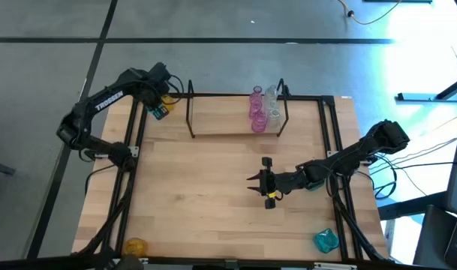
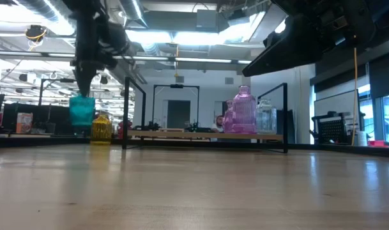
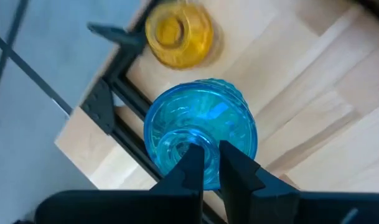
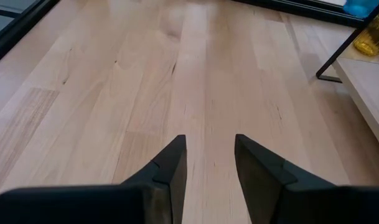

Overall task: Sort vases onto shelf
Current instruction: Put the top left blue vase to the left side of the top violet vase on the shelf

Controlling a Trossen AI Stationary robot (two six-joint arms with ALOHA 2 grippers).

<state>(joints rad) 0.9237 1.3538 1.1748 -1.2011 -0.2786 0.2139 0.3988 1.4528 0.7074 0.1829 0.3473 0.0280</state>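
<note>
With pink and clear vases (image 1: 263, 109) already on the shelf (image 1: 228, 124) at upper centre, I had my left fingers (image 3: 209, 163) clamped on a teal vase (image 3: 201, 134) at upper left, right fingers (image 4: 208, 163) parted, empty, two vases unsorted along the surface's (image 1: 205, 195) bottom edge.

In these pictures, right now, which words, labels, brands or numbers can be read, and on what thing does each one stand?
"TROSSEN" - white letters on the left arm, seen from above.
Yellow and green marks near the left pincer: too small to read.
Yellow mark by the right pincer: too small to read.
Things in the room behind the table, low view: too blurred to read.
Vases, shelf, table: no text.
</note>
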